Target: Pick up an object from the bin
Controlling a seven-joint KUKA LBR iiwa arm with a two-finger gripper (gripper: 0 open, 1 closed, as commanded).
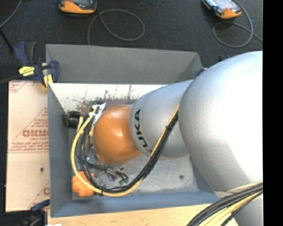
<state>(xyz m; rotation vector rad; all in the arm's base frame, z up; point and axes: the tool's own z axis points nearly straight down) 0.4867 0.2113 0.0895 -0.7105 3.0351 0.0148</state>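
- The grey metal bin stands on a dark surface, and its speckled floor carries dark smears near the far wall
- Two orange-and-black gadgets lie on that surface beyond the bin, one at far left and one at far right
- The silver arm comes in from the right and slopes down into the bin's left half, ending in a round orange cover
- A yellow cable loops round the cover's left side and back along the arm's underside
- The hand sits low under the cover, among black wires, close to the bin floor; how far open it is I cannot tell, and nothing can be seen in its grasp
- An orange lump lies in the bin's near left corner, just beside the hand on its near-left side, with the yellow cable crossing its edge
- A black cylinder lies by the left wall, on the far-left side of the cover, apart from the lump
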